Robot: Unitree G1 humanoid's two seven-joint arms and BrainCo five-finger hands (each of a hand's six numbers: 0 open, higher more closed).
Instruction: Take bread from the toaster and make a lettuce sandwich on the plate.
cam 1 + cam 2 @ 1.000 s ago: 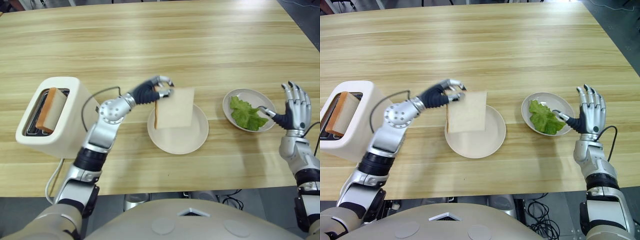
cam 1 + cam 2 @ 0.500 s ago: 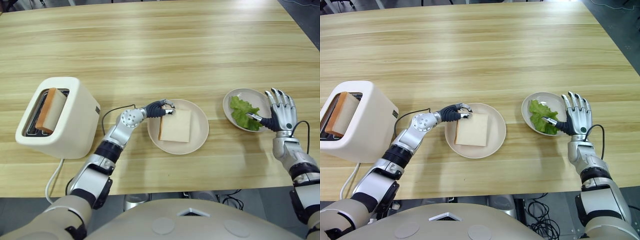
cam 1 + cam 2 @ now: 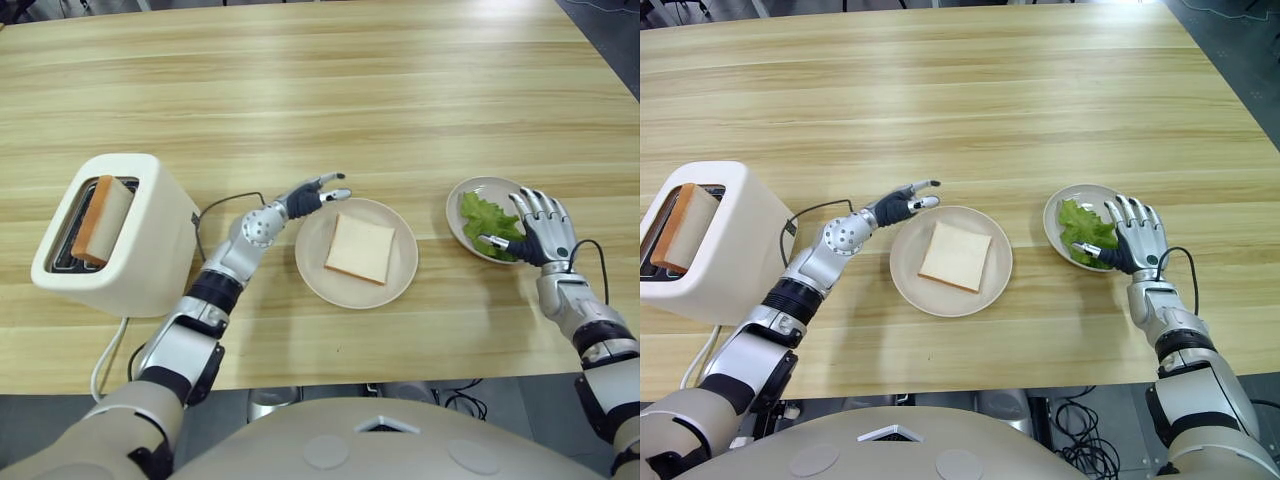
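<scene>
While stretched out flat just left of the plate (image 3: 314,276), holding nothing: left hand (image 3: 311,194). Flat in the middle of that plate, 1 slice of bread (image 3: 359,248). Standing up in the toaster (image 3: 150,245) at the left of the bench (image 3: 400,90), 1 more slice (image 3: 100,216). Over the small bowl (image 3: 488,181), fingers spread wide at the lettuce (image 3: 481,221) and not closed on it: right hand (image 3: 546,228).

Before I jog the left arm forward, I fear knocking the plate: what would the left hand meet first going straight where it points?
Probably nothing: the left hand points away and rightward, just beyond the far rim of the plate, toward bare table. Its height above the rim is unclear.
</scene>
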